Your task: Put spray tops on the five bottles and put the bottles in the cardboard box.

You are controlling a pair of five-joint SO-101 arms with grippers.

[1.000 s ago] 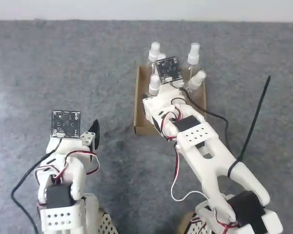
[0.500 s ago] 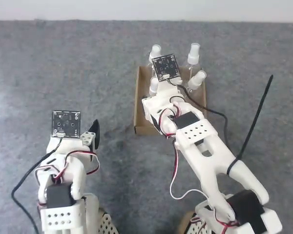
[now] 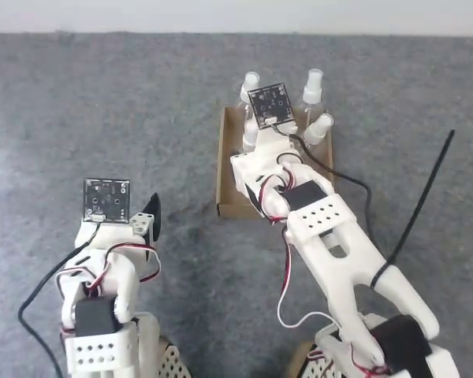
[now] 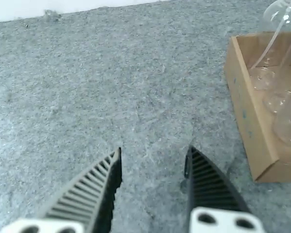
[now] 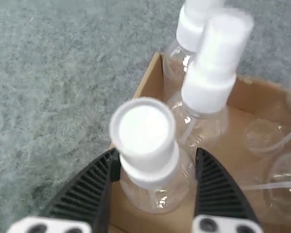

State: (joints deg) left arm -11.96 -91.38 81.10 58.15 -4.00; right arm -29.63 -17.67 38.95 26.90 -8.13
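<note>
A clear bottle with a white spray top (image 5: pixel 144 141) stands in the near left corner of the cardboard box (image 5: pixel 146 83), and my right gripper (image 5: pixel 157 154) is part open around its top. Two more capped bottles (image 5: pixel 211 63) stand just behind it. From above, spray tops (image 3: pixel 313 80) poke out of the box (image 3: pixel 224 161) around my right wrist, which hides part of the group. My left gripper (image 4: pixel 154 150) hangs open over bare carpet, left of the box (image 4: pixel 246 114), with nothing between its fingers.
Grey carpet (image 3: pixel 102 102) covers the whole table. A black cable (image 3: pixel 418 213) rises beside the right arm (image 3: pixel 319 216). The left arm (image 3: pixel 102 268) sits near the front edge, well away from the box.
My right wrist has risen slightly, with the bottle still between its fingers. The left arm has not moved.
</note>
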